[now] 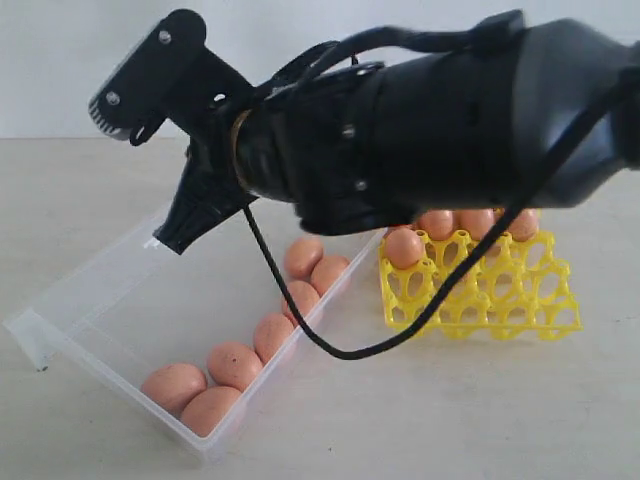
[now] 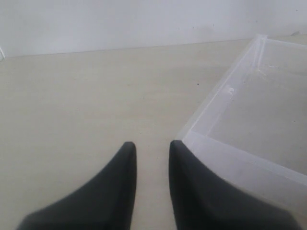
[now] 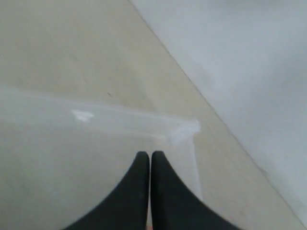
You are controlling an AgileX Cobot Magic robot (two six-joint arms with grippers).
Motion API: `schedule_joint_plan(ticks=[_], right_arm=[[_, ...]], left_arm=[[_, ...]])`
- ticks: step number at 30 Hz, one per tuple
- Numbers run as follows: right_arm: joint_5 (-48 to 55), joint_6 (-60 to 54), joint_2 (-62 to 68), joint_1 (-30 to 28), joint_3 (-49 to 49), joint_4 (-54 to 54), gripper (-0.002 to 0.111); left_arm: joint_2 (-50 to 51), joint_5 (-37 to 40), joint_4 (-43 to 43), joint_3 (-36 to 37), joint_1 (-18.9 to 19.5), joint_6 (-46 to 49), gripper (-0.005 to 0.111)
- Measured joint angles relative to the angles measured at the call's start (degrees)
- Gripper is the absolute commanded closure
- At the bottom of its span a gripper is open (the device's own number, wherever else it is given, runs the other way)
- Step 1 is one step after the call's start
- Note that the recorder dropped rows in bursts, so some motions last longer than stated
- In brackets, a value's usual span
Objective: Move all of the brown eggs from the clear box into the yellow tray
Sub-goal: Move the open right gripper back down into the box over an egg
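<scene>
On the table, you've at least four eggs in the tray and seven left in the box; your right hand is closed empty over it, left hand half open, empty.

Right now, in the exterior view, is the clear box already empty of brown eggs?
No, several brown eggs lie in a row along one long wall of the clear box.

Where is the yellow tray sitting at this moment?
In the exterior view, the yellow tray sits right of centre, beside the clear box, partly behind the black arm.
</scene>
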Motion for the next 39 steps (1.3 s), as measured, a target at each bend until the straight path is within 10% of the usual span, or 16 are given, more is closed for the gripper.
schedule_joint_plan(ticks=[12,19,27,39], right_arm=[[42.90,-68.73,9.70,-9.00,-22.89,89.84,0.107],[45.10,-75.10,15.93,-7.75,-28.40,94.28,0.101],[43.56,-80.16,20.47,-6.59,-28.49,92.25,0.042],[39.21,-76.00,25.07,-6.59,-28.51,88.12,0.039]], left_arm=[[0.00,0.00,0.00,0.00,0.00,0.00,0.082],[0.00,-0.71,0.00,0.00,0.00,0.00,0.082],[0.00,-1.48,0.00,0.00,0.00,0.00,0.083],[0.00,-0.33,7.02,0.00,0.00,3.25,0.111]])
